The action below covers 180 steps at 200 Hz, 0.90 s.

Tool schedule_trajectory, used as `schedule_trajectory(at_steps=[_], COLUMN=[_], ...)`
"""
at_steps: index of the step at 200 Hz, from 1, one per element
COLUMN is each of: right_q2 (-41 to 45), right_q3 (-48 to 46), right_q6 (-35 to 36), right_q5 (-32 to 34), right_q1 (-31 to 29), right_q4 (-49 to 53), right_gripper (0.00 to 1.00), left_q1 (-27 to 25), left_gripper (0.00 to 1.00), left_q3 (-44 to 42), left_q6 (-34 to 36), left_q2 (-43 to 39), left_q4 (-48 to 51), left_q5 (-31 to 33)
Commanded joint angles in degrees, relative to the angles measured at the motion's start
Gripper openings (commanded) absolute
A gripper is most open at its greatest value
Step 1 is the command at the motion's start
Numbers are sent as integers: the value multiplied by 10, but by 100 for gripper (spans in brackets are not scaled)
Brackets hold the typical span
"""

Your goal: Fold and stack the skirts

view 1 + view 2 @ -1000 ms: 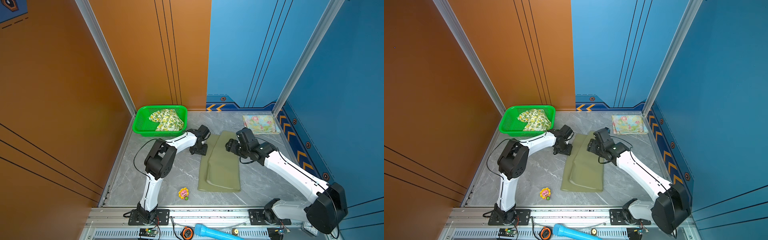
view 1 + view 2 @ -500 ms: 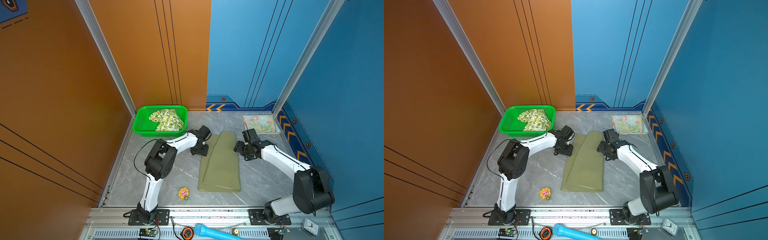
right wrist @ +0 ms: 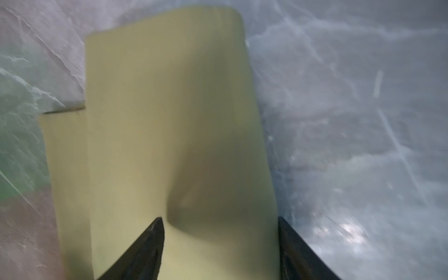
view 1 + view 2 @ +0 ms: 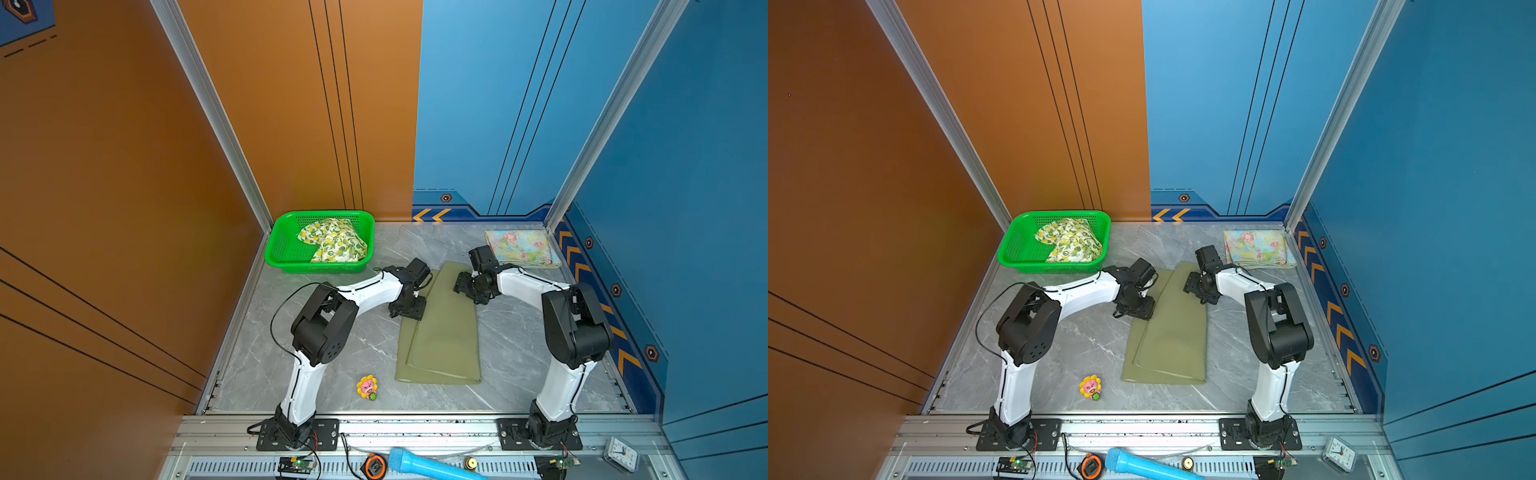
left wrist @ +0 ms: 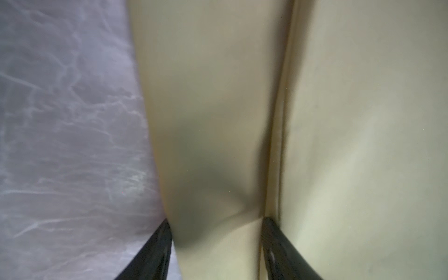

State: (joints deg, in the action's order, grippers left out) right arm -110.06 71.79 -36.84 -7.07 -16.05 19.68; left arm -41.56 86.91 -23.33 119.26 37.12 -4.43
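The olive green skirt [image 4: 440,336] [image 4: 1169,336] lies in the middle of the table, folded lengthwise. My left gripper [image 4: 409,309] [image 4: 1138,309] rests on its far left edge. In the left wrist view it [image 5: 215,228] is open, jaws astride a strip of the olive cloth [image 5: 213,121]. My right gripper [image 4: 465,286] [image 4: 1194,286] is down at the far right edge, open [image 3: 219,223], with the olive cloth [image 3: 169,109] between its spread fingers. The pastel flowered skirt [image 4: 521,248] [image 4: 1256,248] lies folded at the back right. The lemon-print skirt [image 4: 334,241] [image 4: 1069,241] lies crumpled in the basket.
The green mesh basket [image 4: 278,249] [image 4: 1013,249] stands at the back left corner. A small sunflower toy [image 4: 367,387] lies near the front edge, left of the olive skirt. On the front rail are a blue cylinder [image 4: 424,465], a tape measure [image 4: 375,465] and a small clock [image 4: 621,455].
The right arm's elbow has swung up and back toward its base, while its gripper has come down to the olive skirt's far right edge. The left arm has moved slightly.
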Motion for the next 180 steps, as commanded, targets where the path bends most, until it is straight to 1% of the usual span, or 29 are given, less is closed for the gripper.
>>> schedule_trajectory(at_steps=[1,24,39,54,64,75,92,116,133,159,180], right_q2=[-49,-80,-84,-84,-69,-40,21,122,196,305,382], right_q3=[78,168,215,253,252,228,168,72,-7,-138,-218], right_q6=[25,41,60,88,100,98,89,79,43,-23,-59], right_q5=[-37,-58,-70,-60,-45,-40,-33,12,47,82,93], right_q1=[-6,-7,-6,-3,3,16,38,53,53,40,25], right_q4=[-21,-8,8,50,63,68,67,84,100,100,103], right_gripper=[71,72,74,77,78,79,79,79,81,82,81], left_q1=[-42,-79,-100,-112,-115,-110,-97,-62,-28,20,44], left_gripper=[60,60,61,62,62,63,63,63,64,64,64], left_q3=[-32,-17,0,13,14,6,-16,-41,-45,-12,45], left_q6=[-37,-58,-66,-69,-67,-65,-57,-41,-34,-19,1], left_q2=[26,27,30,28,21,5,-30,-85,-110,-102,-63], left_q4=[38,34,35,35,35,35,35,35,35,37,54], left_q5=[-43,-51,-63,-73,-77,-76,-75,-71,-68,-52,-32])
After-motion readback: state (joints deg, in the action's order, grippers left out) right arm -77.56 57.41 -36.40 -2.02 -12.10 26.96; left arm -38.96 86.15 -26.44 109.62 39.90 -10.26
